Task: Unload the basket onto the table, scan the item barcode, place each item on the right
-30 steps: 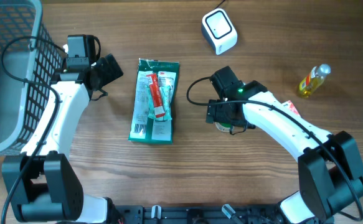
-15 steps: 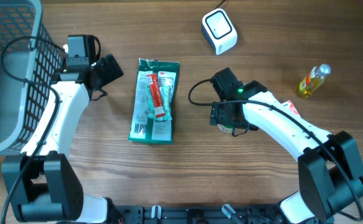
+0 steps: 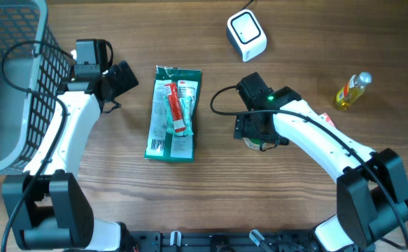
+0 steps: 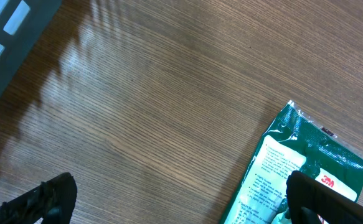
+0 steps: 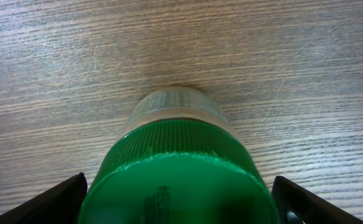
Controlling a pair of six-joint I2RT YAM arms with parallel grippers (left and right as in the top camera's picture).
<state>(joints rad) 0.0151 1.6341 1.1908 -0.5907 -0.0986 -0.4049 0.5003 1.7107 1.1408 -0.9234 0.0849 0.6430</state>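
A jar with a green ribbed lid (image 5: 175, 168) stands upright on the wooden table, directly under my right gripper (image 5: 178, 205). The gripper is open, one black finger (image 5: 60, 199) on each side of the lid, with thin gaps. From overhead only a sliver of the jar (image 3: 250, 143) shows beneath the right gripper (image 3: 257, 131). The white scanner (image 3: 246, 35) sits at the far edge. A flat green packet (image 3: 173, 112) lies in the middle. My left gripper (image 3: 123, 78) hovers open to its upper left, its right finger over bare table beside the packet.
A grey mesh basket (image 3: 8, 84) stands at the far left, its rim at the edge of the left wrist view (image 4: 7, 37). A small yellow bottle (image 3: 353, 89) lies at the right. A white and red pack (image 3: 327, 120) peeks from under the right arm.
My right gripper has shifted very slightly over the jar, and its jaws have narrowed a touch. The left arm, the packet and the scanner have not moved.
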